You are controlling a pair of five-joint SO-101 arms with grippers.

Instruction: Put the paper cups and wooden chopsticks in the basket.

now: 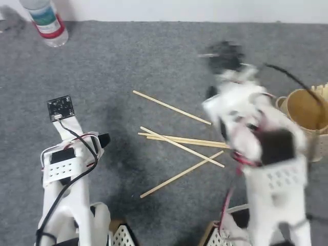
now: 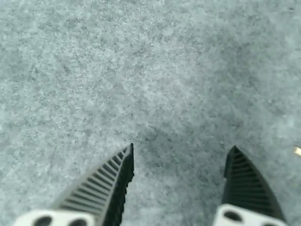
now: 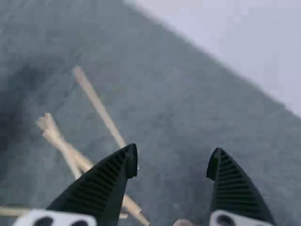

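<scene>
While your arms stood at the near edge of the grey felt table (image 1: 154,61), your left gripper (image 2: 181,155) hung over bare felt with its fingers spread wide, holding nothing. Your right gripper (image 3: 174,157) was spread less wide but just as empty, raised over the felt with some of the sticks below it. From the high view it was a dark blur (image 1: 225,54) at the far end of the right arm (image 1: 266,154).

The wooden chopsticks (image 1: 179,141) lay loose on the felt between the two arms: thin, pale, straight sticks, five as far as you could count. Nearest you, one (image 1: 179,175) lay on a slant, its far end crossing another. Just beyond it, two (image 1: 169,137) lay almost side by side, and a fourth (image 1: 197,155) lay slantwise across them, so those three touched. The farthest (image 1: 171,107) lay apart from the rest. The right arm hid the right-hand ends of the middle sticks.

At the right edge, close beside that arm and partly behind it, a tan paper cup (image 1: 305,110) appeared to sit in the pale basket (image 1: 313,146), though you could not be sure. A black cable (image 1: 287,77) arched over it. Far off at the left, by the white wall (image 1: 205,10), stood a clear bottle (image 1: 47,20) with a red and green label, well apart from everything.
</scene>
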